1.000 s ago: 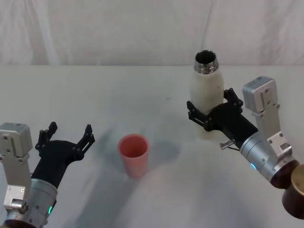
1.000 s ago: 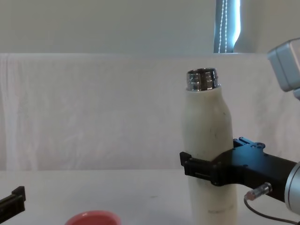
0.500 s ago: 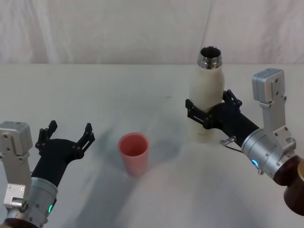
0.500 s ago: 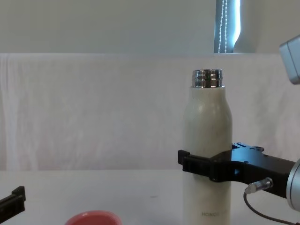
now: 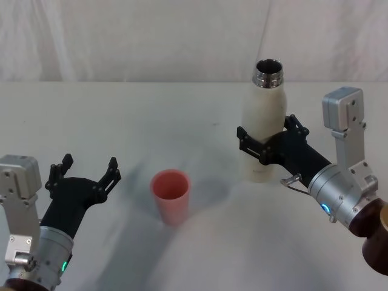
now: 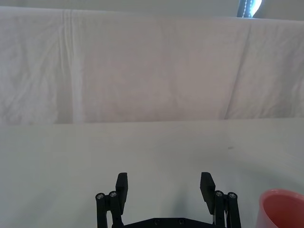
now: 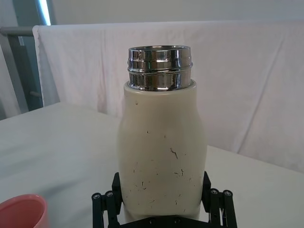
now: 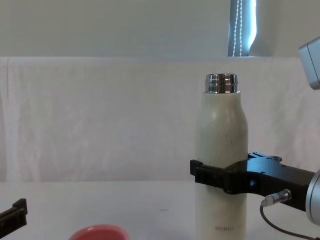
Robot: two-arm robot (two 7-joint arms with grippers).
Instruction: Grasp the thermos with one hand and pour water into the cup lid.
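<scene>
The thermos point(image 5: 262, 127) stands upright on the white bench point(image 5: 182, 115), its steel neck open at the top. The right hand point(image 5: 267, 145) is clamped around its lower body, one jaw on each side. The cup lid point(image 5: 171, 197) sits mouth-up, well apart from the thermos on its left. To the left of the cup lid, the left hand point(image 5: 85, 176) hovers with jaws spread wide, holding nothing.
</scene>
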